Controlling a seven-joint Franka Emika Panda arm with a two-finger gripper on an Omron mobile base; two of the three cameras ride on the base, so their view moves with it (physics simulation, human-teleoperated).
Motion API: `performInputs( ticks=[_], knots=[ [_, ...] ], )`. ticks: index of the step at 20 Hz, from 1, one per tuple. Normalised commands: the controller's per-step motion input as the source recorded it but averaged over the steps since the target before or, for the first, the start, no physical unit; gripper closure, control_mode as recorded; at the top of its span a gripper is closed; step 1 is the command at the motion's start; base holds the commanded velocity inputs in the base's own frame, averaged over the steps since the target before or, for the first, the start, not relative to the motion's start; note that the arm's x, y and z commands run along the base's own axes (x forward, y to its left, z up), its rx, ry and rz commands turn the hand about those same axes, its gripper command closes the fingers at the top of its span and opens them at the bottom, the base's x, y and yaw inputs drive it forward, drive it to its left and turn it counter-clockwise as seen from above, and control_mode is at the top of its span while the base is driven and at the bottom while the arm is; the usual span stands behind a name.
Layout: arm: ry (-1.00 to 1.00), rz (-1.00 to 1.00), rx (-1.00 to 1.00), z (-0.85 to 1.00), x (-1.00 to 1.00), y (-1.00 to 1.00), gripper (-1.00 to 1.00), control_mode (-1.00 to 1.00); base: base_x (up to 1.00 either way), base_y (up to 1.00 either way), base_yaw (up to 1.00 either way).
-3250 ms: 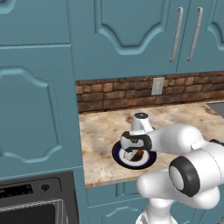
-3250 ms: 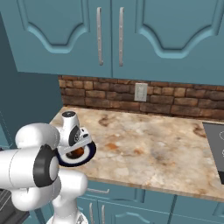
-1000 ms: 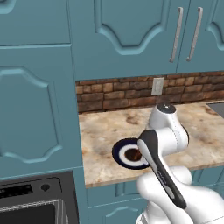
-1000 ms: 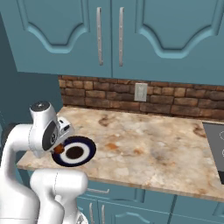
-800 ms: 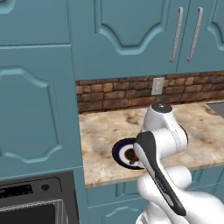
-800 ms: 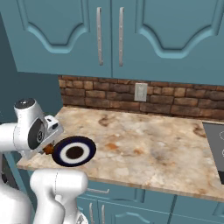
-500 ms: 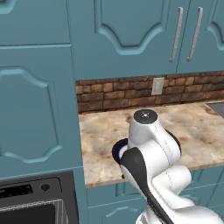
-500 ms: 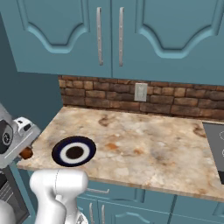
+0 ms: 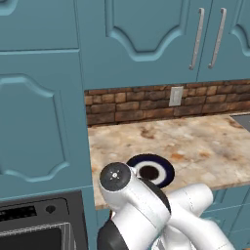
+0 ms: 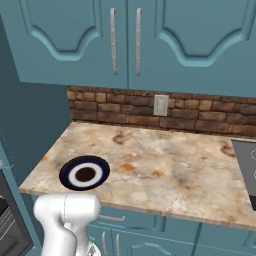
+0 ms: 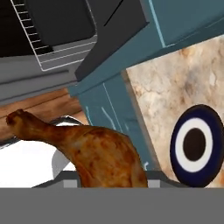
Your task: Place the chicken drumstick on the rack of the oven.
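Lacking readable writing: chicken drumstick point(image 11: 98, 153), oven point(image 11: 48, 39).

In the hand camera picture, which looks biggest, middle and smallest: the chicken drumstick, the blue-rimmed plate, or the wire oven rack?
As they look there:
1. chicken drumstick, close to the camera, so nearness inflates it
2. and 3. oven rack and plate look about alike, both cut off by the frame, so unranked

Left base view: behind arm, left side, facing forward-down over counter point(image 9: 195, 141). Right base view: same counter point(image 10: 165, 170) from right side. Both share plate point(image 9: 150, 170) point(image 10: 84, 173) and brick backsplash point(image 9: 141, 103). Hand view: close, tilted, catching plate point(image 11: 194, 145) and oven point(image 11: 57, 35).
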Motion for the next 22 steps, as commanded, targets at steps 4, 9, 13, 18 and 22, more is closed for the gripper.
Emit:
performInputs(
  ticks=[4,9,13,18,22],
  knots=[
    [-0.13,-0.14,0.05,-0.61,-0.31,1.00,1.00,-1.00,0.00,0.00,0.00],
    [-0.01,-0.16,0.28,-0.96,-0.24,0.97,1.00,-1.00,0.00,0.00,0.00],
    [-0.07,-0.19,0.19,-1.00,0.00,1.00,1.00,-1.00,0.00,0.00,0.00],
    [-0.09,-0.23,0.03,-0.82,0.13,1.00,1.00,-1.00,0.00,0.00,0.00],
    [-0.04,-0.34,0.02,-0.33,0.28,0.94,1.00,-1.00,0.00,0.00,0.00]
  ],
)
